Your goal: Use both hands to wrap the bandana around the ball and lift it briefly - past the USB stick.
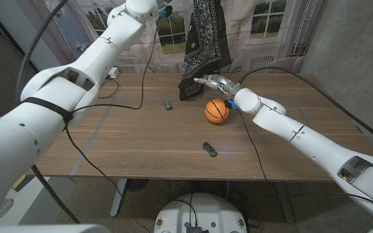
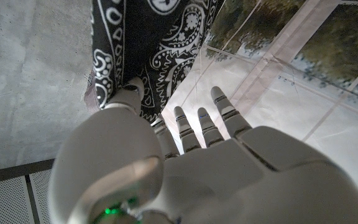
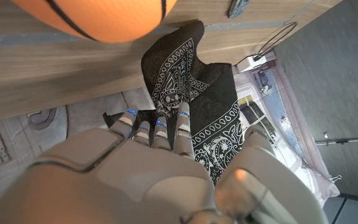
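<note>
A small dark USB stick point(image 1: 209, 149) lies nearest, toward the table's point(image 1: 141, 152) front edge, its long axis slanting toward the front right corner. Farther in sits the ball point(image 1: 216, 110), a pebbled orange sphere with black seams. Just behind it the right hand point(image 1: 217, 83) touches the bandana's point(image 1: 203, 45) lower edge; it is open, not gripping. The black, white-paisley cloth hangs upright, pinched high by the left hand point(image 2: 166, 168). A small dark object point(image 1: 168, 104) lies left of the ball.

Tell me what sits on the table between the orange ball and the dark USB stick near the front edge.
Nothing: in the head view, bare wood separates the ball from the USB stick.
</note>
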`<state>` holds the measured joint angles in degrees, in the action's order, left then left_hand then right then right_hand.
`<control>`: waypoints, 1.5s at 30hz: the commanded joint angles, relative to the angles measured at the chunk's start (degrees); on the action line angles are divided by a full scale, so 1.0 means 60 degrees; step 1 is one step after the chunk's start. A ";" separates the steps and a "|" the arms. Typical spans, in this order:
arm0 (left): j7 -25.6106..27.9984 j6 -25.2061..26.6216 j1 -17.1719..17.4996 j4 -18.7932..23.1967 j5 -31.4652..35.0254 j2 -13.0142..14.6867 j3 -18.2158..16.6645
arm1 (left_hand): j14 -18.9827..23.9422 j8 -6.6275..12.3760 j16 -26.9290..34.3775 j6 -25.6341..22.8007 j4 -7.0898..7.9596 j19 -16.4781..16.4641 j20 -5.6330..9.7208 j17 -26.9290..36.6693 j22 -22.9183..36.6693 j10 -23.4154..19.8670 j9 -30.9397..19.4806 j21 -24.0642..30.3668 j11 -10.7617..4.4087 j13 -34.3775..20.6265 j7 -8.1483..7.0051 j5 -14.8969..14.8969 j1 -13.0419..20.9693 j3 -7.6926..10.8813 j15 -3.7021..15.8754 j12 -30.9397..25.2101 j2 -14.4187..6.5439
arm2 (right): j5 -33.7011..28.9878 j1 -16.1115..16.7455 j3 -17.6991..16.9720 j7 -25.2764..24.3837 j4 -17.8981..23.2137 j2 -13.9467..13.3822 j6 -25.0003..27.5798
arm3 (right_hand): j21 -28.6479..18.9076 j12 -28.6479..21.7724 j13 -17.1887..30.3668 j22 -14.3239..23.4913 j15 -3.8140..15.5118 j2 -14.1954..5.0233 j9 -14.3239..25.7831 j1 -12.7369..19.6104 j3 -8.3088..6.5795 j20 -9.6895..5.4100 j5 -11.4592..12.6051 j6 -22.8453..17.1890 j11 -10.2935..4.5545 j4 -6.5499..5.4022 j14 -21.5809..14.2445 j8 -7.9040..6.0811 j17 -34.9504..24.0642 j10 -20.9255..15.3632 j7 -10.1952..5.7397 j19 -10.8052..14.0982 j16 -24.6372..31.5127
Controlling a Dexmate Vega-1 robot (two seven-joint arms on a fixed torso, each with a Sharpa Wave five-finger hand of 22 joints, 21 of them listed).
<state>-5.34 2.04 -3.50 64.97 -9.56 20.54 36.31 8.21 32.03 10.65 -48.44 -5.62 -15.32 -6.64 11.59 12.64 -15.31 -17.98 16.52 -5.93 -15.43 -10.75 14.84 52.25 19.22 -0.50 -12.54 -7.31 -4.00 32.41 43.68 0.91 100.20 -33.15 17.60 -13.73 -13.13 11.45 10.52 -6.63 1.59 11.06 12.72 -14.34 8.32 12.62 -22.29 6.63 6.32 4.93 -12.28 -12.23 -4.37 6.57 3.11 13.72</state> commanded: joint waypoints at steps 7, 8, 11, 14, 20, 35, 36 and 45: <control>-0.0018 -0.0456 -0.0083 -0.0414 0.0140 -0.0142 0.0259 | 0.0063 0.0372 0.0081 -0.0753 -0.0111 -0.0089 0.0256 -0.0008 0.0033 -0.0269 -0.0279 0.0070 -0.0207 0.0022 -0.0308 0.0027 0.0087 -0.0062 0.0250 -0.0130 0.0070 | -0.3528 -0.0283 0.1479 -0.3878 -0.0562 0.2177 0.5121 | -0.0423 -0.0286 0.0038 0.0014 0.0113 0.0348 0.0028 0.0246 0.0362 0.0159 0.0112 -0.1184 0.0209 0.0105 -0.1693 -0.0198 0.0050 -0.1369 0.0559 0.1728 0.0362; -0.0052 -0.0487 -0.0092 -0.0443 0.0139 -0.0147 0.0268 | 0.0066 0.0384 0.0081 -0.0797 -0.0126 -0.0092 0.0265 -0.0014 0.0032 -0.0291 -0.0270 0.0073 -0.0209 0.0026 -0.0305 0.0016 0.0097 -0.0067 0.0274 -0.0138 0.0083 | -0.3541 -0.0323 0.1512 -0.3907 -0.0620 0.2267 0.5273 | -0.0427 -0.0287 0.0038 0.0014 0.0115 0.0356 0.0028 0.0235 0.0373 0.0161 0.0113 -0.1185 0.0233 0.0100 -0.1700 -0.0194 0.0049 -0.1381 0.0568 0.1746 0.0362; -0.0063 -0.0572 -0.0116 -0.0516 0.0202 -0.0163 0.0313 | 0.0088 0.0462 0.0076 -0.1077 -0.0266 -0.0110 0.0355 -0.0065 0.0025 -0.0364 -0.0223 0.0090 -0.0317 0.0048 -0.0292 -0.0038 0.0220 -0.0082 0.0357 -0.0161 0.0177 | -0.3532 -0.0453 0.1648 -0.3881 -0.0721 0.2362 0.5463 | -0.0433 -0.0295 0.0039 0.0014 0.0087 0.0397 0.0029 0.0185 0.0423 0.0161 0.0118 -0.1286 0.0278 0.0077 -0.1757 -0.0214 0.0044 -0.1448 0.0623 0.1807 0.0367; 0.0137 -0.0543 -0.0119 -0.0442 0.0458 -0.0140 0.0418 | 0.0106 0.0526 0.0076 -0.1371 -0.0445 -0.0142 0.0451 -0.0115 0.0016 -0.0428 -0.0147 0.0116 -0.0336 0.0075 -0.0250 -0.0099 0.0426 -0.0079 0.0418 -0.0176 0.0236 | -0.3533 -0.0585 0.1769 -0.3922 -0.0853 0.2525 0.5722 | -0.0427 -0.0314 0.0040 0.0015 0.0084 0.0414 0.0031 0.0164 0.0452 0.0166 0.0124 -0.1418 0.0335 0.0064 -0.1812 -0.0248 0.0044 -0.1538 0.0662 0.1831 0.0372; 0.0980 -0.0215 -0.0091 -0.0126 0.1267 -0.0157 0.0689 | 0.0095 0.0528 0.0053 -0.1670 -0.0693 -0.0135 0.0485 -0.0174 -0.0001 -0.0489 0.0022 0.0138 -0.0367 0.0123 0.0066 -0.0208 0.0793 -0.0013 0.0449 -0.0181 0.0350 | -0.3357 -0.0952 0.2116 -0.3379 -0.0708 0.2474 0.5944 | -0.0437 -0.0373 0.0042 0.0015 0.0067 0.0475 0.0038 0.0165 0.0548 0.0193 0.0160 -0.2031 0.0373 0.0055 -0.2042 -0.0402 0.0055 -0.1877 0.0754 0.2039 0.0375; 0.2048 -0.0573 -0.0546 -0.1148 0.2347 -0.0980 0.1251 | 0.0248 0.0481 0.0081 -0.1866 -0.0783 -0.0163 0.0570 -0.0186 -0.0035 -0.0864 0.0162 0.0195 -0.0407 0.0201 0.0831 -0.0504 0.1261 0.0174 0.0634 -0.0280 0.0393 | -0.3508 -0.1874 0.3113 -0.2516 -0.0831 0.2455 0.6317 | -0.0445 -0.0333 0.0052 0.0016 0.0077 0.0608 0.0039 -0.0180 0.0803 0.0161 0.0191 -0.2226 0.0406 -0.0112 -0.2074 -0.0351 0.0021 -0.1982 0.0875 0.2271 0.0318; 0.2029 -0.0517 -0.0577 -0.1076 0.2427 -0.0978 0.1307 | 0.0231 0.0493 0.0072 -0.1870 -0.0787 -0.0148 0.0563 -0.0185 -0.0038 -0.0871 0.0139 0.0192 -0.0418 0.0207 0.0935 -0.0512 0.1292 0.0199 0.0621 -0.0278 0.0400 | -0.3445 -0.1884 0.3059 -0.2511 -0.0927 0.2473 0.6292 | -0.0458 -0.0321 0.0054 0.0015 0.0087 0.0615 0.0039 -0.0206 0.0826 0.0160 0.0200 -0.2206 0.0413 -0.0126 -0.2153 -0.0327 0.0019 -0.1979 0.0876 0.2331 0.0339; 0.1546 -0.0784 -0.0661 -0.0923 0.2318 -0.0987 0.1315 | 0.0124 0.0947 0.0063 -0.2581 -0.0774 -0.0034 0.0552 -0.0126 -0.0092 -0.1009 -0.0174 0.0170 -0.0371 0.0265 0.1511 -0.0197 0.1467 0.0501 0.0601 -0.0270 0.0620 | -0.3409 -0.1922 0.3009 -0.2925 -0.1562 0.2775 0.6347 | -0.0452 0.0101 0.0081 0.0017 -0.0165 0.0569 0.0029 -0.0178 0.0979 0.0155 0.0351 -0.0791 0.0680 -0.0154 -0.2291 0.0296 0.0019 -0.1302 0.0850 0.2737 0.0221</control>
<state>5.44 -1.08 -6.53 59.61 3.53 15.50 43.38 9.24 32.06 11.10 -54.89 -10.31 -15.91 -3.17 10.55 11.97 -20.88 -16.69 17.24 -8.56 -13.83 -7.99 12.68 60.53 21.36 2.15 -13.87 -4.09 -24.30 22.34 60.74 -15.59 94.40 -18.13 54.58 -16.35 -13.40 11.60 10.52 -6.69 5.38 11.06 11.36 -8.81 9.22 14.20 -29.82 10.57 5.23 -8.72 -11.45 -11.87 -14.08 9.53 18.74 15.39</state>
